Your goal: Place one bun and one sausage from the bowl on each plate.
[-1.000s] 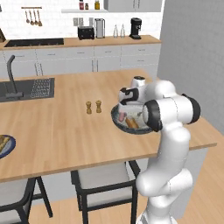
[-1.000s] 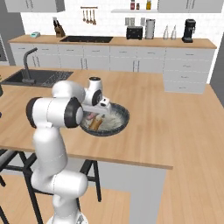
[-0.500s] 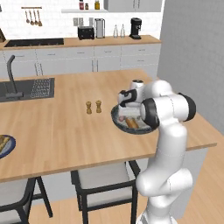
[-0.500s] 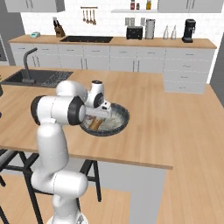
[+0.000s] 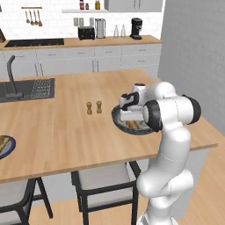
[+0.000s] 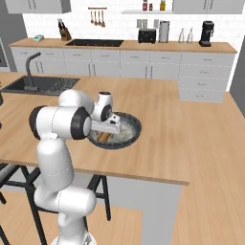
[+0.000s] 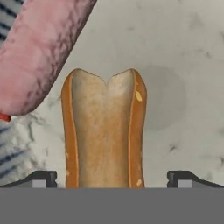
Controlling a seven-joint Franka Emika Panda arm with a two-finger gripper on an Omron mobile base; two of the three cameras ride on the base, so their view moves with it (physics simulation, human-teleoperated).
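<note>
Since earlier frame: hand dropped lower into wide dark grey bowl (image 5: 117,121), rest unchanged.

Left base view: bowl near worktop's right front edge; dark blue-grey plate (image 5: 6,146) way off at left front edge, something tan already on it.

Right base view: gripper (image 6: 112,130) down inside bowl.

Hand view: jaws wide open, straddling split golden-tan bun (image 7: 104,131); pinkish sausage (image 7: 39,48) just beside it, upper left. Risk, I'd guess: closing off-centre squashes or twists bun, maybe nudges sausage.

No readable labels anywhere.
</note>
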